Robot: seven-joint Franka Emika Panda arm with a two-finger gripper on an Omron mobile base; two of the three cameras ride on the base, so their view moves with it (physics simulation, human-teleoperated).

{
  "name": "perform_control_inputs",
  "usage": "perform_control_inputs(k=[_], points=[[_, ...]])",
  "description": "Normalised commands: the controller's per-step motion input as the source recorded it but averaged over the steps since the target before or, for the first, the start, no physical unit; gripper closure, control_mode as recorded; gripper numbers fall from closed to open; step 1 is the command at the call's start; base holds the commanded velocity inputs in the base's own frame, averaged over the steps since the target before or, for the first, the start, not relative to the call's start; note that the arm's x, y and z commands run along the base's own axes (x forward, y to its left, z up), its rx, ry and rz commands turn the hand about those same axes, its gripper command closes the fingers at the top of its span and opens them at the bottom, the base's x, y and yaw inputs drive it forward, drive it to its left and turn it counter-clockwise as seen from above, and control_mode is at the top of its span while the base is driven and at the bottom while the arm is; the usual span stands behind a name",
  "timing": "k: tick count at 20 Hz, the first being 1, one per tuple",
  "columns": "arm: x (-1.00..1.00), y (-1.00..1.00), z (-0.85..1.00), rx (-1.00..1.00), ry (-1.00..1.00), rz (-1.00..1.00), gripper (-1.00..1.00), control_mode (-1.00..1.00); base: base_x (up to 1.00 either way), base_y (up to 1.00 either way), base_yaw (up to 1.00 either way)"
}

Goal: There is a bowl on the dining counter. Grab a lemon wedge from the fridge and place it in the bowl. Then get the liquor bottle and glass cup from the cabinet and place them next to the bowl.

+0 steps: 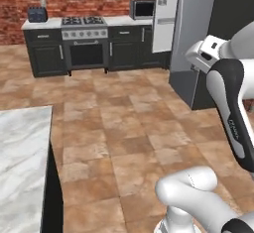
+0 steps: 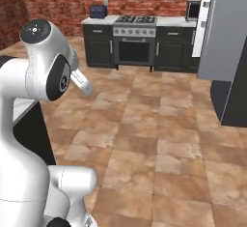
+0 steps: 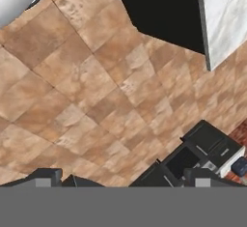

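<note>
- Step in hand, as I judge it: travel toward the fridge [image 1: 191,33] for the lemon wedge; nothing grabbed yet.
- Fridge sits upper right of the left base view, grey steel, a door panel angled out near the top; also at the right edge of the right base view.
- Claw [image 3: 123,177]: tips at the bottom of the hand view stand wide apart, nothing between them, pointing down at the tile floor [image 1: 129,128].
- Dining worktop [image 1: 22,167]: white marble slab, lower left of the left base view; the part in view is bare.
- Stove [image 1: 85,38] and black low cabinets line the far brick wall, top centre.
- Next move calls for: closing on the fridge, raising the arm to shelf level, then finding the wedge inside.
</note>
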Motion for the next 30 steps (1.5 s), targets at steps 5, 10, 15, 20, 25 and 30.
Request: perform_control_inputs(k=[5,10,15,20,25,30], points=[[0.00,0.00,0.00,0.00,0.00,0.00,-1.00,1.00,1.00,0.39,-0.05],[0.00,0.00,0.00,0.00,0.00,0.00,-1.00,1.00,1.00,0.32,-0.03],[0.00,0.00,0.00,0.00,0.00,0.00,-1.00,1.00,1.00,0.36,-0.01],[0.00,0.00,0.00,0.00,0.00,0.00,-1.00,1.00,1.00,0.47,0.00],[0.00,0.00,0.00,0.00,0.00,0.00,-1.00,1.00,1.00,0.55,0.00],[0.00,0.00,0.00,0.00,0.00,0.00,-1.00,1.00,1.00,0.55,0.00]])
